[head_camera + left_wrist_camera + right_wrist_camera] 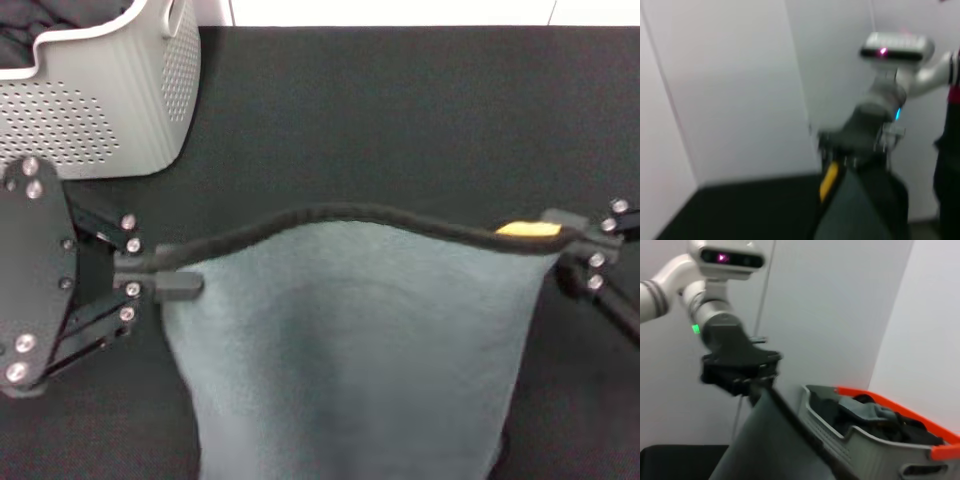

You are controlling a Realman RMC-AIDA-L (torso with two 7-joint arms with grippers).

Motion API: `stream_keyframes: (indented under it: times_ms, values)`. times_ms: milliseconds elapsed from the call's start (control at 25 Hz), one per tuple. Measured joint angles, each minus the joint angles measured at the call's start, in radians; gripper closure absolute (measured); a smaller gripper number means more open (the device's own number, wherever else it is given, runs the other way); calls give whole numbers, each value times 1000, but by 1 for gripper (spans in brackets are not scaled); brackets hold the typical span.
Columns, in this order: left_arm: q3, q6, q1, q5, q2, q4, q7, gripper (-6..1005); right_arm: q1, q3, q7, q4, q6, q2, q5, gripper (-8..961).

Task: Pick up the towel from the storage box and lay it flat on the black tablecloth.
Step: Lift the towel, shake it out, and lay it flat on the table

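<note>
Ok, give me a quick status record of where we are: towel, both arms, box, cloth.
towel: grey-teal plush towel with black stitched edge, out of the box, stretched between both grippers, hanging down; small orange-yellow tag shows at one top corner
left gripper: jaws shut on the towel's top corner, robot's left side
right gripper: jaws shut on the opposite top corner
storage box: light grey perforated plastic basket, far left, dark cloths inside
tablecloth: black felt-like cloth beneath
laid flat: not yet
</note>
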Motion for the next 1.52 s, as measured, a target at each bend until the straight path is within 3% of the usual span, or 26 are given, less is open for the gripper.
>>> stream_keyframes:
  times_ms: [80,240,280,360,600,760,1000,1240,1520]
  values:
    - [-4,-1,-15,83,-13,-3,7,959,24,31,40,40,-9,-1,-11,936]
    - [-9,-51,-173,327,-41,-147,34,959,90,45,61,137,-46,-2,-48,936]
    - [-12,-75,-206,370,-39,-198,39,959,137,47,65,204,-69,-4,-72,936]
    - [-37,-133,-274,452,-32,-313,53,959,345,44,65,476,-152,-5,-138,936]
    - [-129,-289,-431,689,-23,-558,103,958,560,43,-16,777,-332,-16,-161,936]
    - [-130,-327,-447,729,-18,-567,100,958,619,41,-36,814,-367,-22,-162,935]
    - [-132,-352,-454,772,-13,-563,90,958,780,50,-54,978,-376,-31,-169,935]
    - [-133,-383,-450,801,-13,-563,85,958,916,51,-70,1097,-410,-17,-253,935]
    - [-128,-430,-454,860,-22,-570,82,958,958,20,-70,1119,-462,-5,-305,935]
